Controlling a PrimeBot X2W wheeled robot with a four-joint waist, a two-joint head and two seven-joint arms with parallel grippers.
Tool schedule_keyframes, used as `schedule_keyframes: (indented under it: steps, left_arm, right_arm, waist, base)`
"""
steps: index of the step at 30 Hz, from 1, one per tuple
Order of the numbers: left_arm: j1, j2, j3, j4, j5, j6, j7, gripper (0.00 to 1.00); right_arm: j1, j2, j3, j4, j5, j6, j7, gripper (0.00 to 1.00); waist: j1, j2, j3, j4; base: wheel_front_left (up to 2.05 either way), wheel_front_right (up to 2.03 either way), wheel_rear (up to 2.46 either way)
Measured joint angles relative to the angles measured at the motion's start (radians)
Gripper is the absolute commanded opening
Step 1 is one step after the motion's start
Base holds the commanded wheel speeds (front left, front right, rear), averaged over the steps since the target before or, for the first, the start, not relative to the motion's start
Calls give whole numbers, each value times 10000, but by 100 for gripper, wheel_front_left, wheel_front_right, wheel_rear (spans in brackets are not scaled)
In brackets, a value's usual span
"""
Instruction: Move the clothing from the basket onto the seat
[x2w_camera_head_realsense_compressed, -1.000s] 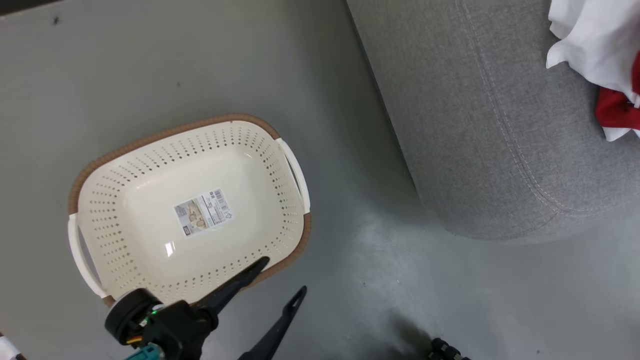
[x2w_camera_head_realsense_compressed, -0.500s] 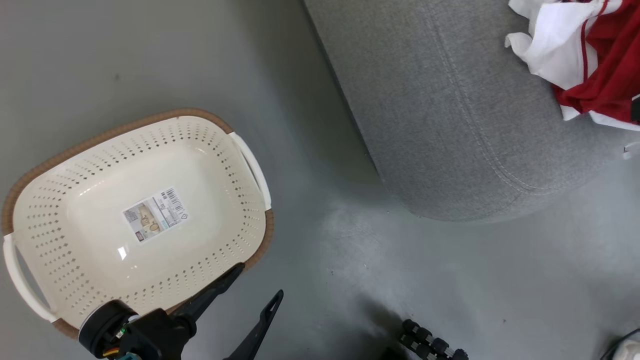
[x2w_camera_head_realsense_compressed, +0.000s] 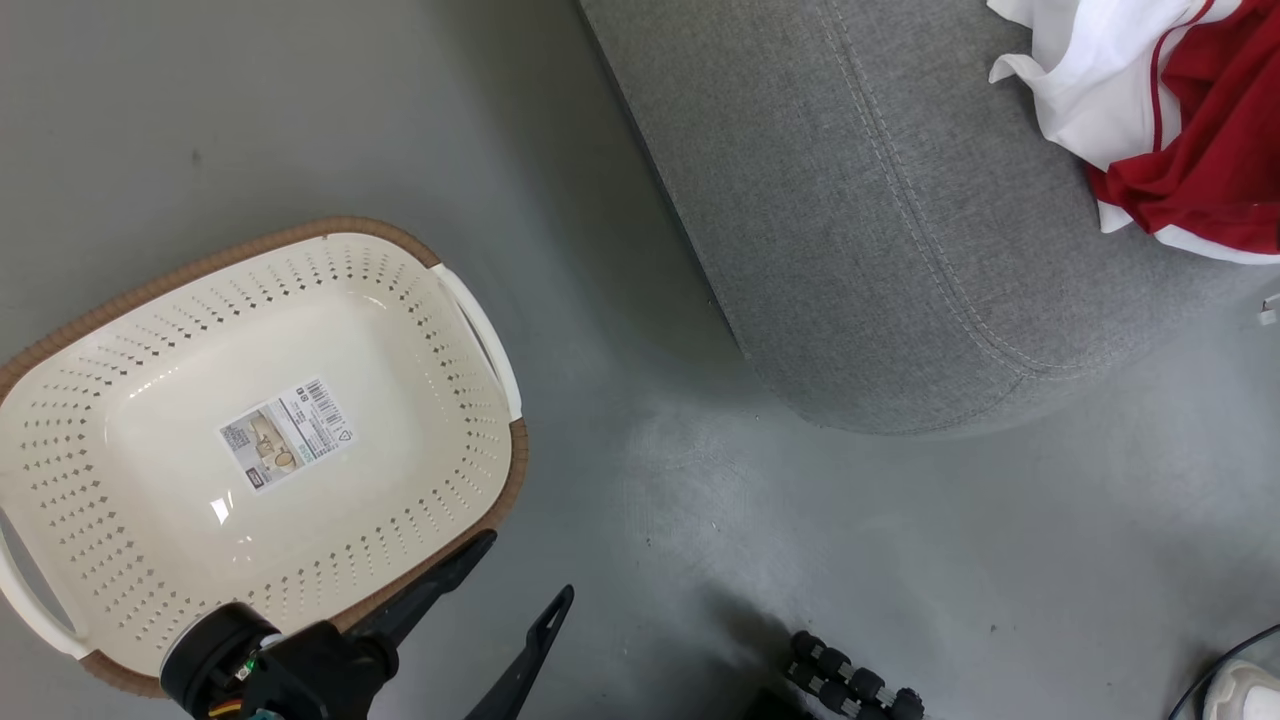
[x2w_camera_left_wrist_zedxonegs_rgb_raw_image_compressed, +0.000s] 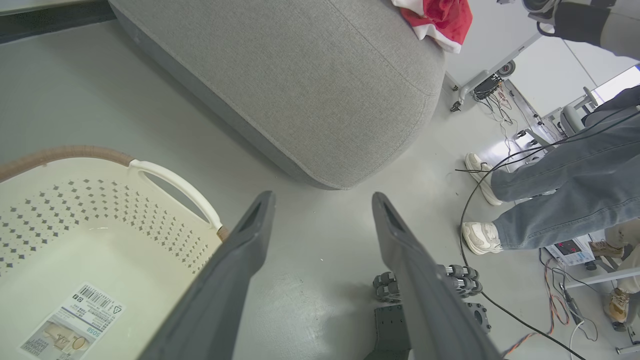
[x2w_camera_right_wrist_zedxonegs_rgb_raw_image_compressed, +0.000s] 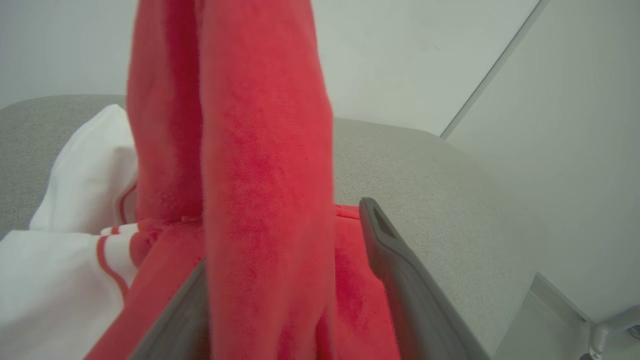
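Left gripper (x2w_camera_head_realsense_compressed: 525, 567): low by basket (x2w_camera_head_realsense_compressed: 330, 225) rim, jaws spread | right gripper (x2w_camera_right_wrist_zedxonegs_rgb_raw_image_compressed: 312, 210): released, red jersey (x2w_camera_right_wrist_zedxonegs_rgb_raw_image_compressed: 260, 150) draped between jaws | basket: paper label (x2w_camera_head_realsense_compressed: 285, 433) inside | seat (x2w_camera_head_realsense_compressed: 850, 250): clothing (x2w_camera_head_realsense_compressed: 1180, 120) heaped

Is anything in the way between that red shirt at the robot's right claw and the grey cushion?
Nothing visible. The red garment sits between the right gripper's parted fingers, with the seat just behind it and white clothing lying there.

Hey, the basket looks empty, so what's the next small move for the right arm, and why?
Probably draw the right gripper back from the red jersey so it slips free onto the seat. Its fingers stand apart, yet red cloth drapes between them, and the basket holds nothing but its label.
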Motion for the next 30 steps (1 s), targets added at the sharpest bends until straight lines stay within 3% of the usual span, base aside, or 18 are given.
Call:
schedule_keyframes:
  steps: [13,19,30]
  left_arm:
    - [-4,-196,4,38,0,84,-12,100]
    - [-75,-466,-36,291,-19,73,-102,100]
    - [-233,-1210,-167,986,-155,-33,-587,100]
  right_arm:
    - [172,232,-27,-201,-236,71,0,100]
    - [1079,803,151,-711,-439,48,2,100]
    - [2718,1007,27,-1810,-748,-207,2,100]
  waist:
    - [0,0,-189,83]
    - [0,0,-540,94]
    - [-1,-1,-1490,159]
  base:
    - [0,0,0]
    - [0,0,0]
    - [0,0,0]
